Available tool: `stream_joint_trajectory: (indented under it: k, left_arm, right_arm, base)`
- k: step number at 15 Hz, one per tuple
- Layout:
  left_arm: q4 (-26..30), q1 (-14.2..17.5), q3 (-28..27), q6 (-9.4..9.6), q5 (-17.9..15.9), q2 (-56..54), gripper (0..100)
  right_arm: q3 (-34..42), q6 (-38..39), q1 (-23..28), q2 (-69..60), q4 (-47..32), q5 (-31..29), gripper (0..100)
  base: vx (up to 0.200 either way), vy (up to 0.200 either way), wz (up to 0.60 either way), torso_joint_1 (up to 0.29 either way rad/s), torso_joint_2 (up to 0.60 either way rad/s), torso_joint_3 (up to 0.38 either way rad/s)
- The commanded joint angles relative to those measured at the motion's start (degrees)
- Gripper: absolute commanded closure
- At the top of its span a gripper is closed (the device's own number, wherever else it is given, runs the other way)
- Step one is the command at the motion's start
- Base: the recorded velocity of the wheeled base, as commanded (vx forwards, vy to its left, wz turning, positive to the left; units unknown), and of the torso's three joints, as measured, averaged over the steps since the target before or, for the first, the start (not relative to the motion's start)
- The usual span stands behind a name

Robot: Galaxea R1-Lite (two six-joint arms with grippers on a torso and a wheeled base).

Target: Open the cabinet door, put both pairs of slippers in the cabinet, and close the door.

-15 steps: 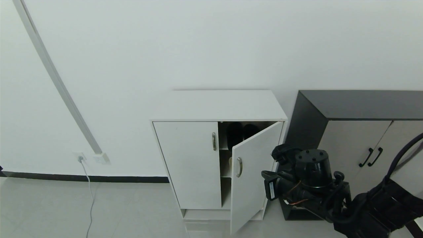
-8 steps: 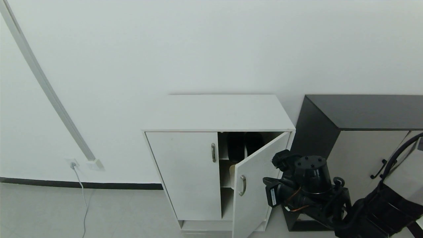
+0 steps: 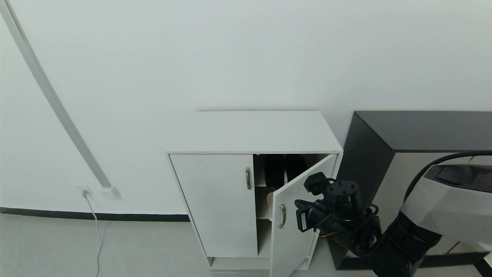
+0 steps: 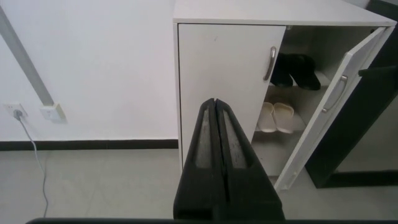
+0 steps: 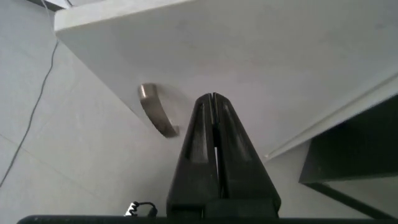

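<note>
Slippers, where are they?
— Inside the white two-door cabinet (image 3: 253,130): the black pair (image 4: 297,67) on the upper shelf, the cream pair (image 4: 277,117) on the shelf below.
Door?
— The white right-hand door (image 3: 290,238) stands partly open, curved metal handle (image 3: 282,216) facing out.
Tools?
— The right tool (image 5: 214,98) is clenched on nothing, close to the door face beside the handle; contact I cannot tell. The left tool (image 4: 215,102) is clenched too, empty, well back from the cabinet.
</note>
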State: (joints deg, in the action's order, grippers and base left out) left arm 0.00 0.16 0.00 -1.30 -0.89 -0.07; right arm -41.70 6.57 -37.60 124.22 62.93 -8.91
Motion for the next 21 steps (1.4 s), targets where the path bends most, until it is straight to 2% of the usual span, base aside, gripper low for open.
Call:
stream_joint_trajectory:
  k: [1, 11, 21]
  left_arm:
    - [0.0, 0.0, 0.0, -0.01, 0.0, 0.1, 100]
    - [0.0, 0.0, 0.0, -0.01, 0.0, 0.1, 100]
    - [0.0, 0.0, 0.0, 0.07, 0.0, 0.1, 100]
  right_arm:
    - [-2.4, 0.0, 0.3, 3.3, 0.0, 0.1, 100]
    - [-19.4, 0.0, 2.4, 12.3, -3.7, 0.1, 100]
    - [-27.7, 0.0, 6.4, 17.4, -5.0, 0.1, 100]
  base:
    - [0.000, 0.000, 0.00, 0.000, 0.00, 0.000]
    - [0.000, 0.000, 0.00, 0.000, 0.00, 0.000]
    - [0.000, 0.000, 0.00, 0.000, 0.00, 0.000]
